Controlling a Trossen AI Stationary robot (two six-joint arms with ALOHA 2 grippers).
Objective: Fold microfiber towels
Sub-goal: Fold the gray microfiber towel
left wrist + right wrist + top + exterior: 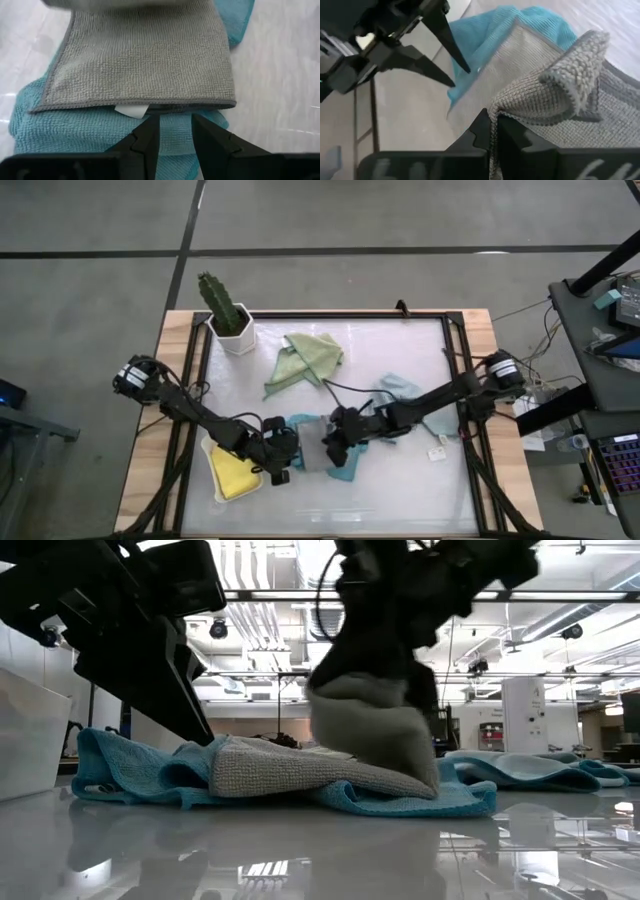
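So the step here looks like the second fold on the grey towel [145,60], which lies on top of the teal towel [130,770] near the front middle of the bench [400,490]. The right end effector [492,131] is pinched tight on one grey edge and has it lifted and curled over. The left end effector [175,131] sits just beside the opposite grey edge with its fingers partly apart and nothing between them, as far as I can see.

If I were doing it, I'd carry the lifted edge straight across to the far hem and keep it low so the teal one underneath doesn't drag along. The left end effector could pin that near hem down while the right lays the fold.

View differences, near to far:
- The left wrist view shows a little white tag [131,110] poking out under the grey hem; no other view shows it.
- The low view shows how high the grey fold bulges, which the high view flattens out.
- Only the high view shows the yellow towel [233,472] in the white tray [213,498], the sage green towel [308,357] and the potted cactus [226,310] at the back.
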